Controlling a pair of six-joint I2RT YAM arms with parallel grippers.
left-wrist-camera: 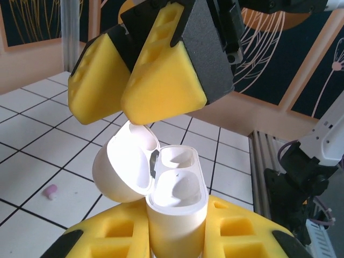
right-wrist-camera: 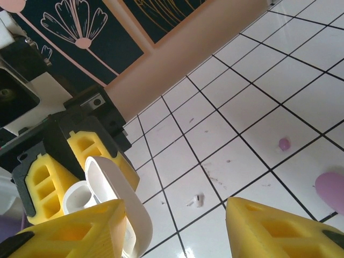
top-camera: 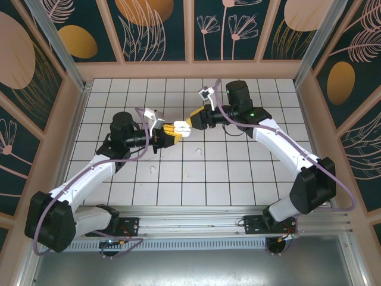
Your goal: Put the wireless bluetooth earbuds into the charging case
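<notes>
Since our left gripper [left-wrist-camera: 180, 236] clamps the charging case [left-wrist-camera: 177, 215] upright, lid [left-wrist-camera: 126, 169] swung open, its wells [left-wrist-camera: 177, 157] face up for loading. Our right gripper [right-wrist-camera: 174, 228] hovers part-open and empty just beside the lid, while a white earbud [right-wrist-camera: 197, 200] and a purple earbud [right-wrist-camera: 284, 143] lie on the tiles [right-wrist-camera: 242, 107].

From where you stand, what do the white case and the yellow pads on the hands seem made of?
The charging case looks like hard, glossy white plastic: smooth, with soft highlights on its open lid. The yellow pads look like matte foam or soft rubber, hard to tell which: dull surface, rounded edges, moulded pockets.
</notes>
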